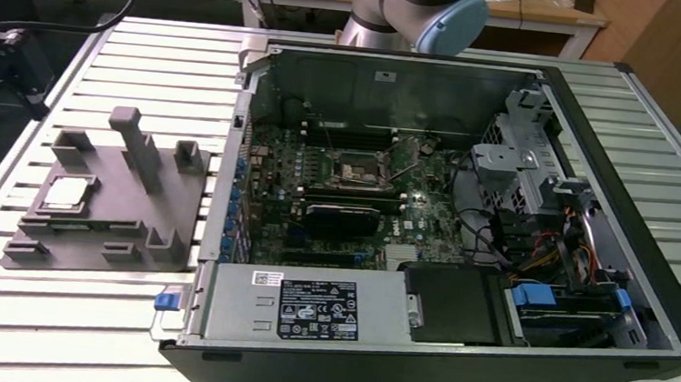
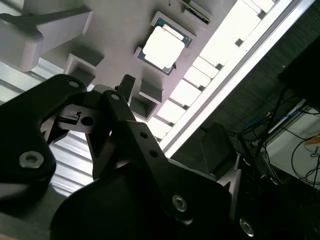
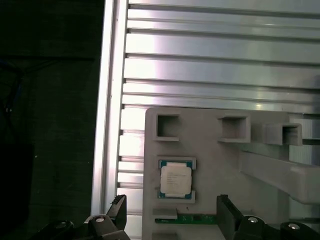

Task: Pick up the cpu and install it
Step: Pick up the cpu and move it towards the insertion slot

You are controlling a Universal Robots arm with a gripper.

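The cpu (image 1: pixel 67 190) is a small square chip with a shiny metal top, lying flat in a recess of the grey fixture block (image 1: pixel 130 229) at the exterior view's left. In the first wrist view the cpu (image 3: pixel 175 180) lies just beyond my gripper (image 3: pixel 171 206), whose two dark fingers (image 3: pixel 120 207) stand wide apart on either side of it with nothing between them. The gripper is open and hangs above the block. The second wrist view shows the cpu (image 2: pixel 162 47) past one finger (image 2: pixel 127 87). The motherboard socket (image 1: pixel 352 166) sits inside the open computer case (image 1: pixel 624 295).
Upright posts (image 1: pixel 137 143) rise from the fixture block close to the cpu. A green strip (image 3: pixel 185 219) lies in a slot beside the chip. The ribbed aluminium table (image 1: pixel 145 48) carries both block and case. The arm's base (image 1: pixel 415 14) stands behind the case.
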